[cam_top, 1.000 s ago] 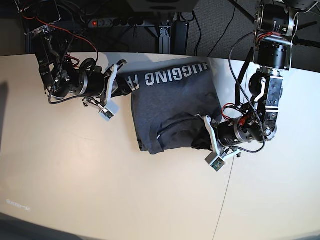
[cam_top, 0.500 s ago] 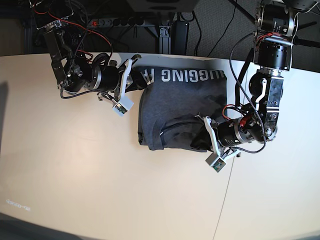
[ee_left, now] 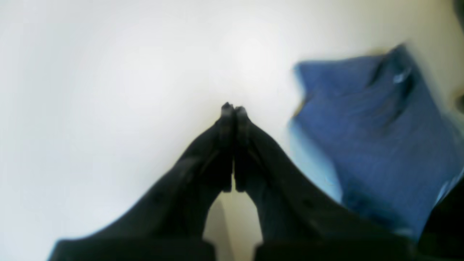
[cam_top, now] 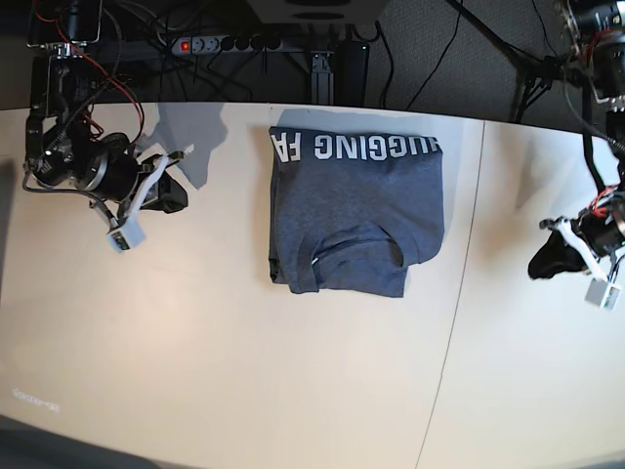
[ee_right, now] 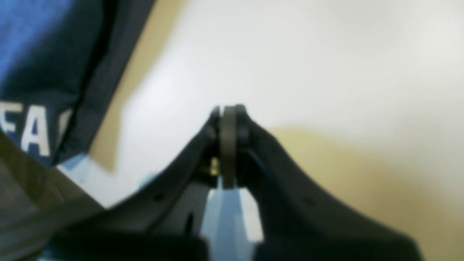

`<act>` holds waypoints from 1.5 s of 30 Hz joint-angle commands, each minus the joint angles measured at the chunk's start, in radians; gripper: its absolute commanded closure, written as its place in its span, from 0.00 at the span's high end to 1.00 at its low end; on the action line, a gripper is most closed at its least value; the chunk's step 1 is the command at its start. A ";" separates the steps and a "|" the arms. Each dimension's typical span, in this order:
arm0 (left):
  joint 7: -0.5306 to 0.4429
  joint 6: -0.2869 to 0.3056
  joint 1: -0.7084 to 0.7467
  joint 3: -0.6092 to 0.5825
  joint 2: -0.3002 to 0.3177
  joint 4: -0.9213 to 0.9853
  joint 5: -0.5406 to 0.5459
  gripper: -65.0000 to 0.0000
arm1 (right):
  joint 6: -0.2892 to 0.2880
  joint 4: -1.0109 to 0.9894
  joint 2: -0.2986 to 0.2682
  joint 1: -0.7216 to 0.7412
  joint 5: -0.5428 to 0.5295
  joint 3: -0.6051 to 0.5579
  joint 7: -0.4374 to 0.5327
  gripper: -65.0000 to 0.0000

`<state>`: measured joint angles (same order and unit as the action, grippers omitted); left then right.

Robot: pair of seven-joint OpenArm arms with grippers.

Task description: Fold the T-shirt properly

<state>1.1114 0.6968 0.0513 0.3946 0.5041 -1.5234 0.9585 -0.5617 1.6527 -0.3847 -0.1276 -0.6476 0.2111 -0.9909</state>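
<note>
The T-shirt (cam_top: pixel 356 210) lies folded into a rough rectangle at the back middle of the table. White lettering runs along its far edge and the round neck faces the front. My right gripper (cam_top: pixel 172 192) hovers left of it, shut and empty, well apart from the cloth. My left gripper (cam_top: pixel 547 258) is far to the right, also shut and empty. In the left wrist view the shut fingertips (ee_left: pixel 233 108) point at bare table, with the T-shirt (ee_left: pixel 369 130) off to the right. In the right wrist view the gripper (ee_right: pixel 228 112) is shut, and the T-shirt (ee_right: pixel 36 54) shows at the upper left.
The pale table (cam_top: pixel 244 371) has a seam (cam_top: pixel 454 303) running front to back, right of the shirt. Behind the back edge sit a power strip with a red light (cam_top: pixel 186 45), cables and a dark stand (cam_top: pixel 337 63).
Both arms have drawn back from the shirt, one to the left and one to the far right. The shirt lies free on the table, squared up.
</note>
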 commanded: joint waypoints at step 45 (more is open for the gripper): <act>-0.863 -0.348 -0.002 -0.582 -0.299 1.213 -0.926 0.00 | 0.100 -1.247 0.099 -0.027 0.369 0.204 0.455 0.00</act>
<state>0.2420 0.3580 0.0494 -0.1871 0.1905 -0.3069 0.0277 -0.4770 0.4007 -0.2775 -0.1535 -0.2718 0.4122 -0.5365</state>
